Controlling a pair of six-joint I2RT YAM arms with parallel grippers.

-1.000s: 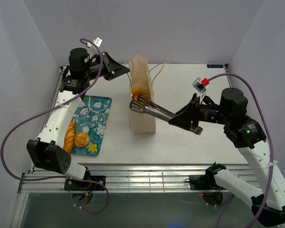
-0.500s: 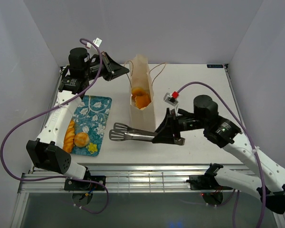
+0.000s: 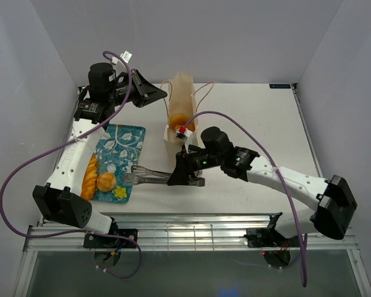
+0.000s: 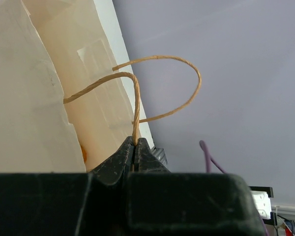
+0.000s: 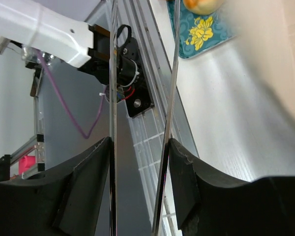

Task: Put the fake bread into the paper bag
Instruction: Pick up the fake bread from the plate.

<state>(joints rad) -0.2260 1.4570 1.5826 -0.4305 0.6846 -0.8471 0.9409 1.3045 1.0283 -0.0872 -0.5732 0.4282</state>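
The paper bag [image 3: 184,99] stands upright at the table's middle back, with golden bread [image 3: 178,119] showing inside it. My left gripper [image 3: 158,94] is shut on the bag's cord handle [image 4: 136,105], beside the bag's wall [image 4: 44,113]. A long loaf [image 3: 90,176] and a round bun [image 3: 106,181] lie on the teal floral tray [image 3: 125,141]. My right gripper [image 3: 187,176] holds metal tongs [image 3: 151,176], whose empty tips sit at the tray's right edge. In the right wrist view the tong arms [image 5: 170,98] run between my fingers [image 5: 86,187], slightly apart.
The tray's yellow-flower corner [image 5: 200,30] and the bun [image 5: 200,5] lie beyond the tong tips. The table's slotted front rail [image 3: 191,232] runs along the near edge. Grey walls close the left, back and right sides. The left arm stretches along the tray's left side.
My right arm has swung the tongs out of the bag's mouth, down and left to the tray's edge. The pastry they held now lies in the bag. The left gripper has stayed put.
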